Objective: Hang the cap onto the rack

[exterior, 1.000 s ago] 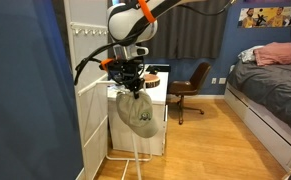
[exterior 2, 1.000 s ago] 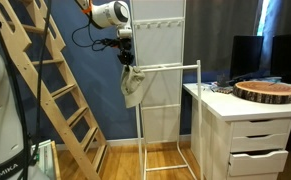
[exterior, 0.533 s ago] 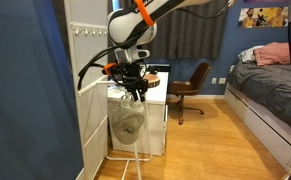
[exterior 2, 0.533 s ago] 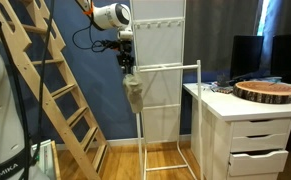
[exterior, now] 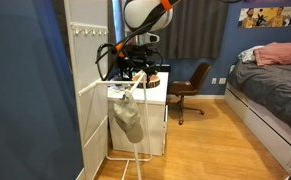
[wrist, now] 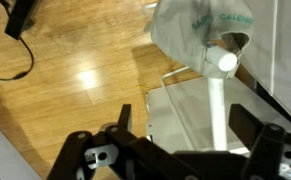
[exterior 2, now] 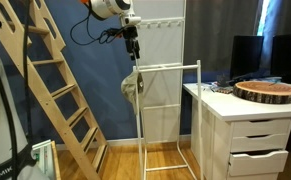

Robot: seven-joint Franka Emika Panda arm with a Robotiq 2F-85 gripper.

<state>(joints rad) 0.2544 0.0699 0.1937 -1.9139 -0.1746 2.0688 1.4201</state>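
Since a second ago the jaws have let go and risen; they now stand spread and empty, above the cap (exterior 2: 135,88). It droops from the corner post of the rack (exterior 2: 170,65), long axis hanging downward, off beyond the jaws in the wrist view. It looks hung, so a straight upward retreat should clear it.

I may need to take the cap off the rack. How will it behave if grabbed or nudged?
Probably floppy: the cap sags like a pouch from the rack. Likely light: the thin pole shows no bend under it. A nudge may swing it or slip it off, as it seems to hang from the pole tip only.
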